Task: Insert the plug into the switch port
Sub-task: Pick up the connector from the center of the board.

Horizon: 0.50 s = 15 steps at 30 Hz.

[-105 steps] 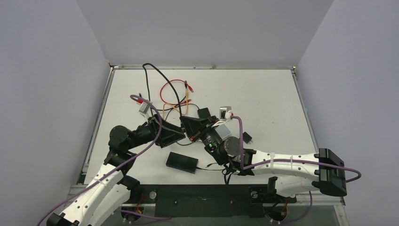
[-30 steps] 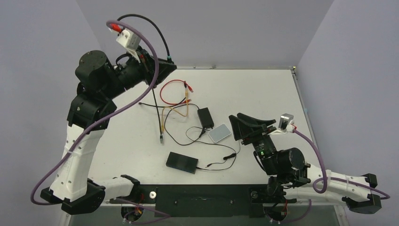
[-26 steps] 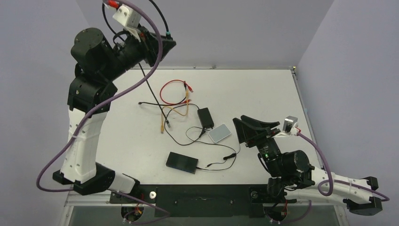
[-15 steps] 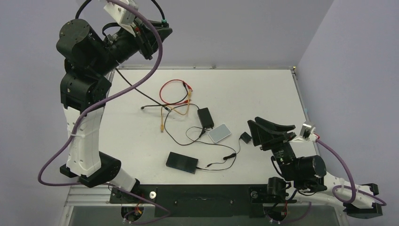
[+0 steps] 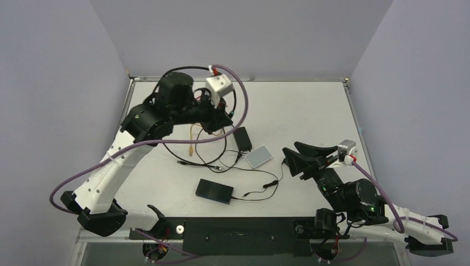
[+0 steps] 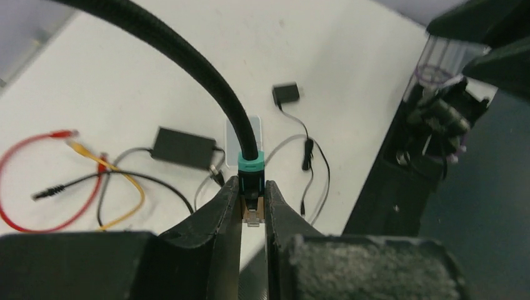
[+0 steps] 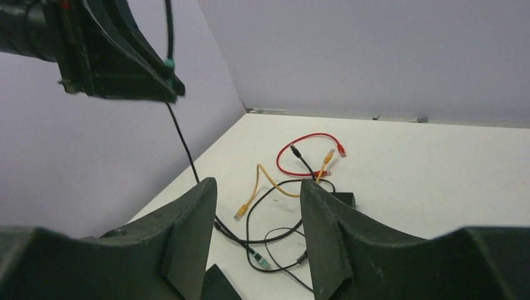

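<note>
Plug (image 6: 251, 180) of black plastic, with a teal collar where the thick, matte black cable (image 6: 187, 55) enters and a clear tip below, sits upright in the left gripper (image 6: 252, 199), whose two dark, tapered fingers pinch its body from both sides, in the air above the middle of the white table (image 5: 310, 105). Switch (image 5: 214, 191), a flat black rectangular box with a bluish sheen on its face, lies flat near the front edge between the two arm bases, well apart from the plug; a thin black wire (image 6: 307, 156) runs toward its right end, and its ports cannot be made out from above. Beyond it lie a smaller black brick (image 5: 241, 138) and, just beside the brick's near end, a smooth light grey pad (image 5: 259, 157) with rounded corners, amid loose loops of a red lead (image 6: 59, 134) and a yellow lead (image 7: 250, 199). Left arm rises from its base at the near left, its white link slanting up to a black elbow over the far left of the table, then bends down so that the gripper points at the table just left of the brick, a purple hose (image 5: 245, 102) arching over the wrist. Right arm lies folded low at the near right corner, and the right gripper (image 7: 257, 184) points toward the middle of the table with its broad, wedge-shaped fingers partly open and nothing between them
</note>
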Motion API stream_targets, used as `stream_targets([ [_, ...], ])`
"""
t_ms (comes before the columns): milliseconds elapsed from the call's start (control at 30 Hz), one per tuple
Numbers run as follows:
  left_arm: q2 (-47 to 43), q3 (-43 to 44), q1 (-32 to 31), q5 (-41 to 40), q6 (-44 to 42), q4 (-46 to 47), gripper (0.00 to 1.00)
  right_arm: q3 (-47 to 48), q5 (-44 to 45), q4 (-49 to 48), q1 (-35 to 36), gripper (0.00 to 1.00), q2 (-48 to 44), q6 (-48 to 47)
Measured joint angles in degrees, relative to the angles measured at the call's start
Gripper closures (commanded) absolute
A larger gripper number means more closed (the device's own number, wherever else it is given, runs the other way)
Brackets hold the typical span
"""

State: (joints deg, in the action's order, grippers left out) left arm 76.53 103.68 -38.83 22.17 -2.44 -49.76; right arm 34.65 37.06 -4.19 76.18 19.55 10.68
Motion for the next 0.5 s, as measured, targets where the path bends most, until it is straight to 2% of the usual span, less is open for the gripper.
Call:
stream_targets([
  [300,7.7,-12.2,-17.7,-10.3,1.2,-8.7,1.0,12.8,-5.1,17.5,0.0,0.53,0.7,-2.3],
  [500,10.8,-15.5,-24.4,-11.1,1.7,-13.3,1.0,20.3,-14.9,28.6,0.0,0.56,5.7,-4.1],
])
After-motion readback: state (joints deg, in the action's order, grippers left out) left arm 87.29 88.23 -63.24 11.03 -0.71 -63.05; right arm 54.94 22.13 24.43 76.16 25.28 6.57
